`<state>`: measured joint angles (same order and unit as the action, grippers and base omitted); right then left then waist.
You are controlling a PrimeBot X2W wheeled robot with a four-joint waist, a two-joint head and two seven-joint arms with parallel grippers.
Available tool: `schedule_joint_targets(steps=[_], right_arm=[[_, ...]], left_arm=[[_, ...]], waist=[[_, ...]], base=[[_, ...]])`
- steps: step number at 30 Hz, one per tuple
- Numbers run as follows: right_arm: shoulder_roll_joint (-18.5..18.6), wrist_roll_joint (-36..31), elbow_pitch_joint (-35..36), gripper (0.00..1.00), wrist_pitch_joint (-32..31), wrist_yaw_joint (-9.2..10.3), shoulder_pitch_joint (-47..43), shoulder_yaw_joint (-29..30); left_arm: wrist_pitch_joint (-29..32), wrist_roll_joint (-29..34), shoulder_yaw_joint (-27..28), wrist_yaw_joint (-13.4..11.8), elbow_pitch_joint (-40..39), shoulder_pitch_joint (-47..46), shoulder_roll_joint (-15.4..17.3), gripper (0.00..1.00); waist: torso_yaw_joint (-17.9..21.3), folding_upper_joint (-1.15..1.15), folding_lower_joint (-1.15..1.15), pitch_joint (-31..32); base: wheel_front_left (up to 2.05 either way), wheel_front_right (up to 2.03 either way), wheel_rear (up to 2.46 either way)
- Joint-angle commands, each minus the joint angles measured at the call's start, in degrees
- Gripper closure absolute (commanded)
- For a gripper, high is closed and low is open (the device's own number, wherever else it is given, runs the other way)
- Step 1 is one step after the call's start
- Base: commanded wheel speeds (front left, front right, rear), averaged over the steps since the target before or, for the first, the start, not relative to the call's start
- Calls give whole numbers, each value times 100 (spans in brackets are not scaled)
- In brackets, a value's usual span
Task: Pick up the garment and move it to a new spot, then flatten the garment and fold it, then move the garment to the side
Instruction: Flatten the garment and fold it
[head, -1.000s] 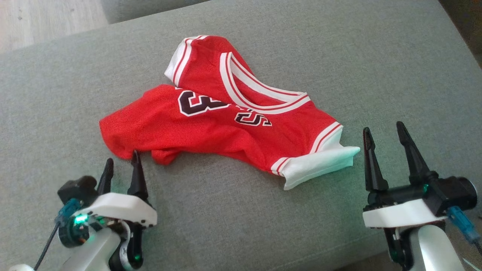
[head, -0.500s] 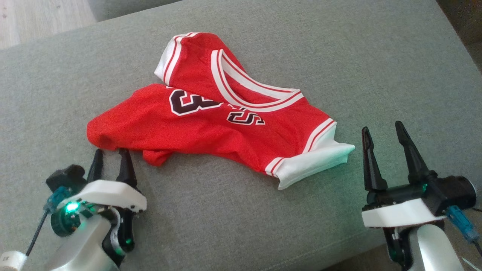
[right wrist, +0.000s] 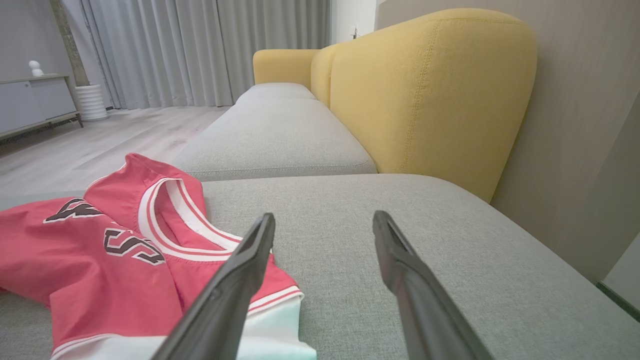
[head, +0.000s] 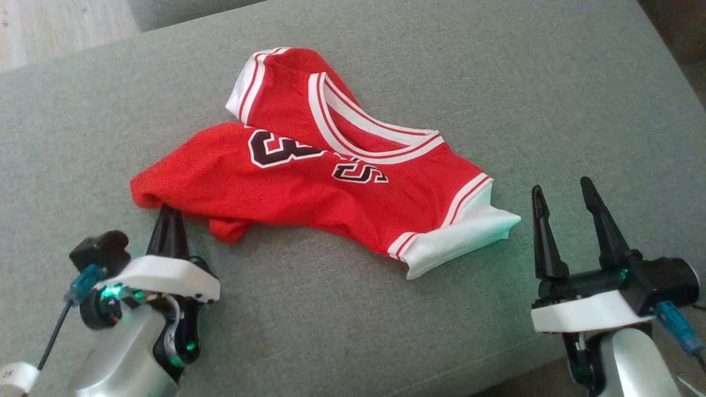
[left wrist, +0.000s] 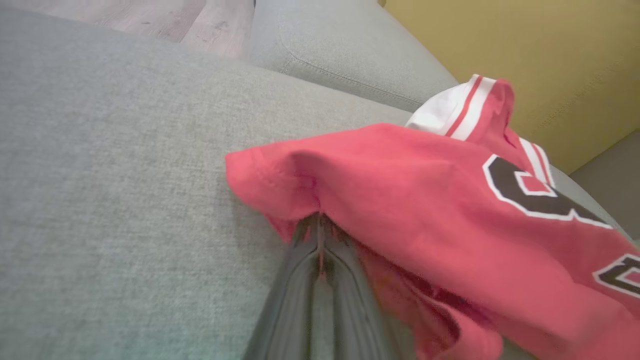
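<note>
Pinching the garment (head: 309, 187) edge, left tool (head: 168, 212) low, angled forward; right tool (head: 561, 186) wide, apart.

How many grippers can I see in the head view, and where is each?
2. The left gripper, lower left, is shut on the near edge of the red jersey. The right gripper, lower right, stands open beside the white sleeve, not touching it.

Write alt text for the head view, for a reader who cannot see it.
A crumpled red jersey with white trim lies on a grey sofa cushion. The left gripper is closed on its near-left edge; the right gripper stands open, not touching the jersey.
</note>
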<state>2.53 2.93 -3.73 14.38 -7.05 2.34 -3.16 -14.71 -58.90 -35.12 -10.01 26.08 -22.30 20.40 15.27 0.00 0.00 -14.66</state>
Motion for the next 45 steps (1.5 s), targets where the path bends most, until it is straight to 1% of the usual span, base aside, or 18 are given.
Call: schedule_joint_targets(steps=[1, 6, 9, 14, 17, 19, 22, 28, 34, 38, 39, 40, 41, 42, 45], right_arm=[[34, -42, 170, 0, 62, -44, 131, -117], [34, -52, 131, 0, 62, -44, 66, -86], [34, -46, 106, 0, 62, -44, 48, -110], [34, -41, 77, 0, 62, -44, 73, -202], [34, -30, 60, 0, 62, -44, 130, -342], [34, -4, 71, 0, 62, -44, 166, -442], [34, 58, 67, 0, 62, -44, 178, -550], [34, 115, 66, 0, 62, -44, 137, -648], [34, 138, 90, 0, 62, -44, 155, -647], [34, 135, 75, 0, 62, -44, 149, -614], [34, 134, 75, 0, 62, -44, 142, -589], [34, 132, 77, 0, 62, -44, 135, -564], [34, 128, 78, 0, 62, -44, 127, -546], [34, 116, 81, 0, 62, -44, 116, -527], [34, 104, 110, 0, 62, -44, 70, -428]], left_arm=[[-28, 114, 226, 55, -218, -271, 123, 100], [-29, 293, 276, 166, -706, -260, 113, 100], [-24, 365, 214, 183, -1077, -230, 122, 100], [186, 445, 93, 102, -1494, -360, 137, 100], [462, 515, 23, 20, -1451, -677, 154, 100], [649, 510, 13, 19, -1222, -953, 138, 100], [880, 459, 61, 62, -646, -1367, 139, 100], [1005, 515, 153, 220, 633, -2160, 213, 100], [1013, 684, 71, 376, 1697, -2703, 244, 100], [960, 620, 51, 571, 2213, -2726, 115, 100], [932, 588, 63, 609, 2293, -2720, 70, 86], [906, 572, 59, 650, 2351, -2714, 28, 44], [878, 556, 56, 696, 2386, -2702, -10, 15], [825, 530, 72, 731, 2396, -2684, -42, 0], [584, 607, 14, 780, 2287, -2576, -73, 0]], waist=[[-14, 0, 0, 17], [-90, 0, 0, 102], [-124, 0, 0, 163], [-88, 0, 0, 230], [51, 0, 0, 223], [189, 0, 0, 197], [447, 0, 0, 133], [878, 0, 0, -58], [1023, 0, 0, -197], [1011, 0, 0, -149], [985, 0, 0, -130], [950, 0, 0, -105], [914, 0, 0, -74], [874, 0, 0, -40], [725, 0, 0, 59]], base=[[0, 0, 0], [0, 0, 0], [0, 0, 0], [0, 0, 0], [0, 0, 0], [0, 0, 0], [0, 0, 0], [0, 0, 0], [0, 0, 0], [0, 0, 0], [0, 0, 0], [0, 0, 0], [0, 0, 0], [0, 0, 0], [0, 0, 0]])
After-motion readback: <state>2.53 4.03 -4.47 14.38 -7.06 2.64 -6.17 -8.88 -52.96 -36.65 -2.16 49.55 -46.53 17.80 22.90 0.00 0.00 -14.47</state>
